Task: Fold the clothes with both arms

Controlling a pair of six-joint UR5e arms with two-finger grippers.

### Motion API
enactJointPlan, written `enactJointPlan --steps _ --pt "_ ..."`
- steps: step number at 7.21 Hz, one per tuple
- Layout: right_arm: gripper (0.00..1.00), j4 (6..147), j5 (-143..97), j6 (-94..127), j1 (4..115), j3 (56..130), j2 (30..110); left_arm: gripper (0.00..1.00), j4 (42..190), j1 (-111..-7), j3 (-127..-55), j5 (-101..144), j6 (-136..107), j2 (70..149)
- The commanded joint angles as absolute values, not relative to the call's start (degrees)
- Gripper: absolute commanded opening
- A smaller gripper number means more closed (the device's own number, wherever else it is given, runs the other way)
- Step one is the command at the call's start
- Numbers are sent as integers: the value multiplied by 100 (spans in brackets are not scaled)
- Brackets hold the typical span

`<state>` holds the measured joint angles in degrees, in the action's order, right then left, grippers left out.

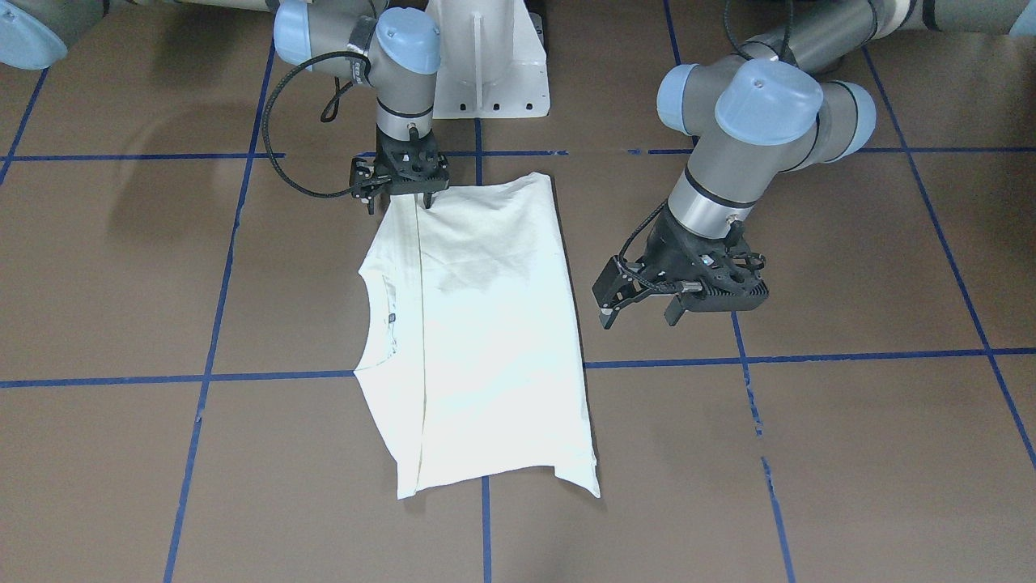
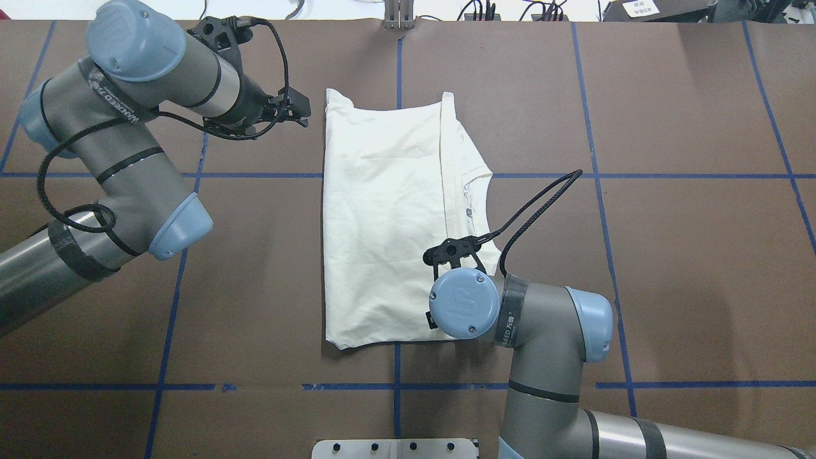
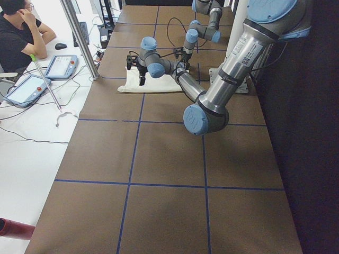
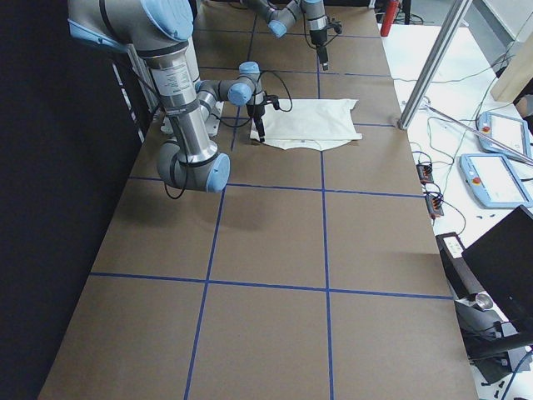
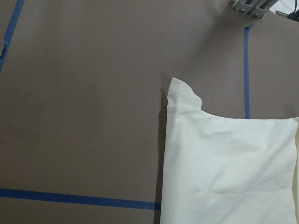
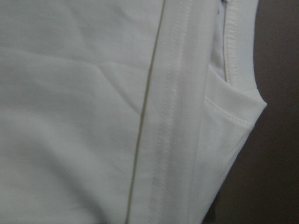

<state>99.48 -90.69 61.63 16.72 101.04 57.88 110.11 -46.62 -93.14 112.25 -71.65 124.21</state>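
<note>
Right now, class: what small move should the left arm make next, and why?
Probably ease the left gripper across and down onto the T-shirt's far folded-edge corner. Its fingers stand open over the table beside that folded edge, while the right gripper sits at the shoulder corner nearest the robot.

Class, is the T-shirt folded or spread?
Folded: the T-shirt lies as a narrow rectangle, one layer's edge running lengthwise over another, no sleeves showing.

Four fixed, two wrist views; shared T-shirt (image 1: pixel 494 340).
</note>
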Motion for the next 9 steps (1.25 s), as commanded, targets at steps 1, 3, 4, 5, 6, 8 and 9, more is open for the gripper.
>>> enactJointPlan --steps 1,3,4,5,6,8,9 --pt "100 9949 -9393 5968 1810 10011 5774 100 11030 -4649 -9352 11232 -7172 12419" --pt "100 9949 -9518 5933 1942 10028 5792 100 11021 -4649 -9352 11224 -7172 12419" --pt "100 9949 -9658 5863 2038 10072 5818 100 11030 -4649 -9334 11224 -7172 12419" --pt "100 9941 -9711 5862 2065 10072 5836 100 11039 -4641 -9317 11224 -7172 12419" --pt "100 9949 -9712 5862 2065 10072 5853 100 11048 -4623 -9282 11224 -7172 12419" --pt "100 9949 -9712 5862 2109 10090 5906 100 11074 -4527 -9299 11224 -7181 12419" --pt "100 9941 -9686 5862 2127 10099 6002 100 11074 -4518 -9308 11224 -7181 12428"
